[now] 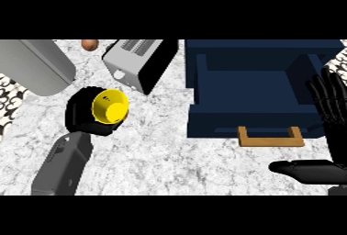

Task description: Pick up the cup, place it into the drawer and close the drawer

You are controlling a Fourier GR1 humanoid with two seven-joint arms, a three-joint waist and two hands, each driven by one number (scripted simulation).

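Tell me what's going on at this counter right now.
The robot's left hand has its fingers curled round the yellow cup, over the white marbled counter and in front of the silver toaster. The dark blue drawer to the right stands open, its wooden handle towards the robot, and the cup is not yet in it. The right hand rests open at the view's right edge, beside the drawer.

cup (110, 106): 1 | drawer (230, 126): 1 | toaster (139, 64): 1 | robot hands (76, 117) (331, 110): 2
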